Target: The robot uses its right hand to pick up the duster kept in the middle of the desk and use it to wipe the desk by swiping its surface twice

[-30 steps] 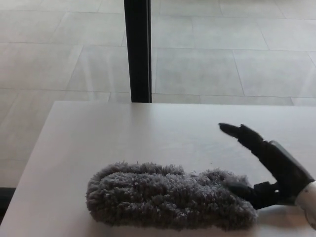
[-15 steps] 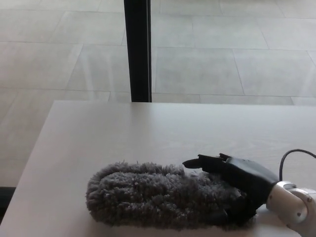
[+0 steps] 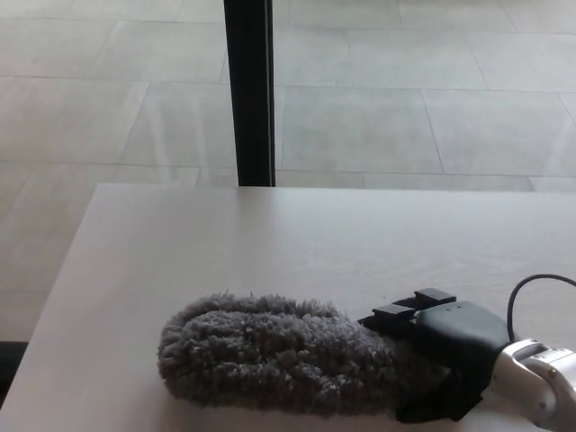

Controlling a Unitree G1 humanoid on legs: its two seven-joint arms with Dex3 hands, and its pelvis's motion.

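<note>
Duster gripped at near edge of desk.
Grey fluffy duster (image 3: 279, 353) lay flat on the pale desk (image 3: 270, 243), near front edge, approx. centre. Right hand (image 3: 441, 346) was clamped on its right end, fingers (image 3: 396, 315) curled over the top. Left hand not in view.

Right hand's (image 3: 445, 346) fingertips on duster (image 3: 279, 355).
</note>
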